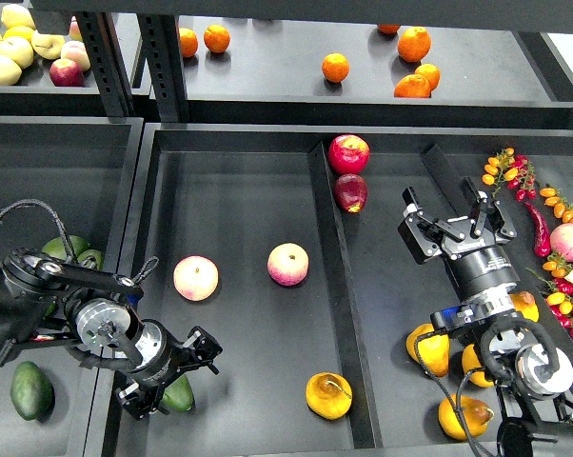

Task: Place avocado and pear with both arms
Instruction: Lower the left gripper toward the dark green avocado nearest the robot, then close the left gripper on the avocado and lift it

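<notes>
The dark green avocado [182, 395] lies at the front left of the middle tray [248, 219], partly hidden under my left gripper [177, 374]. That gripper is open, with its fingers spread to either side of the avocado's upper end. The golden pear [328, 395], with a curved brown stem, lies at the front of the same tray by the divider. My right gripper [455, 219] is open and empty. It is raised over the right tray, well behind the pear.
Two peaches [196, 278] [288, 264] lie mid-tray. Two red apples [349, 153] sit at the divider's far end. More yellow pears [429, 348] lie by my right arm. Another dark avocado [31, 390] and paler ones [68, 249] are in the left tray. Oranges [335, 68] are on the back shelf.
</notes>
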Controlling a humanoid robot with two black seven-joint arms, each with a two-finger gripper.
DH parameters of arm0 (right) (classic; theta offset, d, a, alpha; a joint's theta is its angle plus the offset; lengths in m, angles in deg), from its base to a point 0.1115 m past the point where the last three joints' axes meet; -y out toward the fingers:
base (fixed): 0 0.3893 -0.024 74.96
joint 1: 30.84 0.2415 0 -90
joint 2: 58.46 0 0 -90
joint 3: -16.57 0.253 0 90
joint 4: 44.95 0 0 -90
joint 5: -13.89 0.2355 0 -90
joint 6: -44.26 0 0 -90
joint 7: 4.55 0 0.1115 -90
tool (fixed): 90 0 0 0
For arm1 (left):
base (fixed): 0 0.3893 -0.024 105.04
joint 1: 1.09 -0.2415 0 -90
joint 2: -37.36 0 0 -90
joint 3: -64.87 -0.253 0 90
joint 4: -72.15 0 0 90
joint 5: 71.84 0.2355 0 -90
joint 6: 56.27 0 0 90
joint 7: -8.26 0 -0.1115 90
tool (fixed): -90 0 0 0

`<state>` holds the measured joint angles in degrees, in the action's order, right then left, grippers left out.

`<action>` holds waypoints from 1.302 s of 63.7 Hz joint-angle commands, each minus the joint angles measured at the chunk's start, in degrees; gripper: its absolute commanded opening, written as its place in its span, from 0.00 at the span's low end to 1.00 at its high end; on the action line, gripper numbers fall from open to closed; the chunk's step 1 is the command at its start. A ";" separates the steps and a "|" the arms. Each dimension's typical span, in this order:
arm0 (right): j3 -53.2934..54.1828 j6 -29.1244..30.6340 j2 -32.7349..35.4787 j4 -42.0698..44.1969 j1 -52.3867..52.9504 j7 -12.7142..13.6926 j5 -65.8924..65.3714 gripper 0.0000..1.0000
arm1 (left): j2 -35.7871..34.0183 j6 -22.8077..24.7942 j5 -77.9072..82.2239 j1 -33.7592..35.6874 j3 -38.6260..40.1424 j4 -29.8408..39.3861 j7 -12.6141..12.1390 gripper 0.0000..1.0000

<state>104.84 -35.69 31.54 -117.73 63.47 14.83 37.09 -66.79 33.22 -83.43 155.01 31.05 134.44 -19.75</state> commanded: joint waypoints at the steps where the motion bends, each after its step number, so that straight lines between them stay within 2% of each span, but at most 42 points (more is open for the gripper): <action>1: 0.06 0.15 0.00 0.00 0.00 -0.04 0.00 1.00 | 0.09 0.15 0.08 -1.06 -0.20 -0.59 0.00 0.99; 48: 0.06 0.41 0.00 0.00 -0.08 0.04 0.00 1.00 | 2.20 1.74 -0.18 -1.50 0.68 -6.21 0.00 0.96; 83: 0.06 0.59 0.00 0.09 -0.08 0.04 0.00 1.00 | 3.87 3.76 -0.89 -2.38 1.29 -8.41 0.00 0.81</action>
<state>104.89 -35.11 31.54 -117.64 63.38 14.87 37.09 -63.37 36.89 -84.34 152.96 32.24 126.23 -19.75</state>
